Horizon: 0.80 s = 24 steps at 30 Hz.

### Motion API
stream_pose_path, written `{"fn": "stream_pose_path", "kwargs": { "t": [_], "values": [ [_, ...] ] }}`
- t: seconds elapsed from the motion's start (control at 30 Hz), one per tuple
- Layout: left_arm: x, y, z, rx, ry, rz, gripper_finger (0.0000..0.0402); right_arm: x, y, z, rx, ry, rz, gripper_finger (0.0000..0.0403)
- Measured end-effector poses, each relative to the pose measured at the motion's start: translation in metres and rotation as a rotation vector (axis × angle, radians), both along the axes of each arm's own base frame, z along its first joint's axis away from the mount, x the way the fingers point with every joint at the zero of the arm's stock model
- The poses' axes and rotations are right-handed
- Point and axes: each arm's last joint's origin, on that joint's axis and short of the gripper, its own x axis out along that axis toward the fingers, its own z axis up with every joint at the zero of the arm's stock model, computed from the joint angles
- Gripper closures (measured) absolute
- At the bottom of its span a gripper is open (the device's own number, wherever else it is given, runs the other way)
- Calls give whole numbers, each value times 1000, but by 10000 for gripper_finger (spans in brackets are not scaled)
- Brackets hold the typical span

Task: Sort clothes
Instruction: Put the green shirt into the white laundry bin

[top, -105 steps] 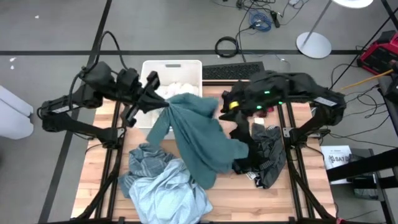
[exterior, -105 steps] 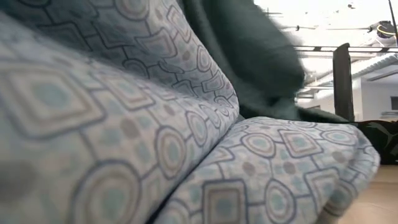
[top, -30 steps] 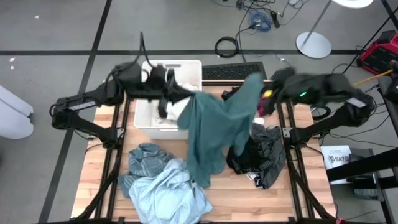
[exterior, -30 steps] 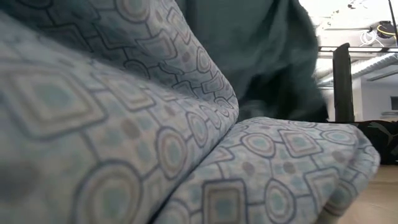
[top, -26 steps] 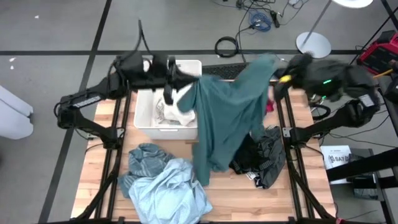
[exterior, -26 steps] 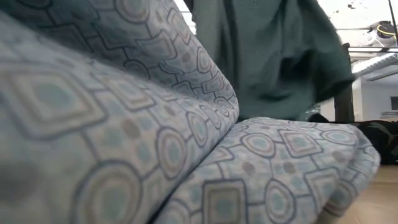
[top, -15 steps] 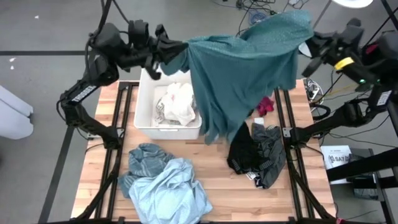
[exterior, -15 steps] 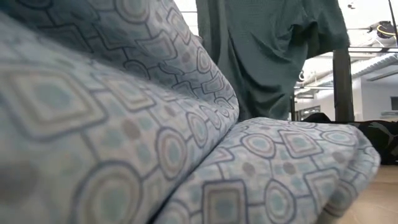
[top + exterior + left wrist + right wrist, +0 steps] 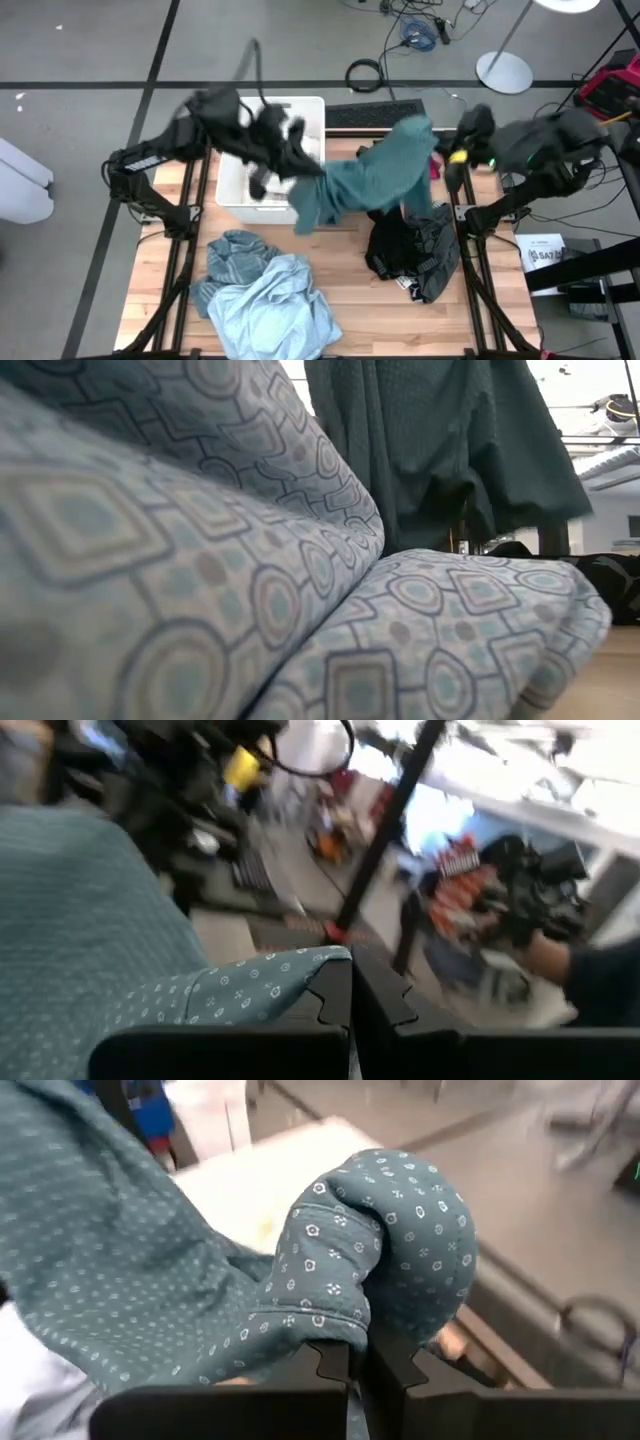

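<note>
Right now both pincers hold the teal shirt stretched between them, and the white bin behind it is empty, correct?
Not quite: the white bin is not empty; the high view shows white clothes inside. The left pincer and right pincer do hold the teal shirt between them.

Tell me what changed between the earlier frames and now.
The left gripper and right gripper, both shut on the teal shirt, spread it high, and have now swung it back down, bunched between them. The white bin, the light blue heap and the dark pile stayed put.
</note>
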Motion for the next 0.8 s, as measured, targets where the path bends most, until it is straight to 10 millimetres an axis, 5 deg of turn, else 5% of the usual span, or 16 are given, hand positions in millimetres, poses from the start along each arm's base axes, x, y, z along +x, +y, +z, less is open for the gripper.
{"fn": "stream_pose_path", "kwargs": {
  "t": [0.2,0.43,0.67,0.8],
  "values": [
    [10,-24,-23,36,167,-93,402,0,49,-31,179,-25,9,403],
    [-10,-41,-13,-21,167,-294,402,-16,101,-42,251,-137,83,403],
    [-32,-50,0,-82,149,-441,402,-26,115,-22,62,-312,113,403],
    [-33,-50,-1,-113,193,-435,402,-20,108,-19,115,-276,95,403]
  ]
}}
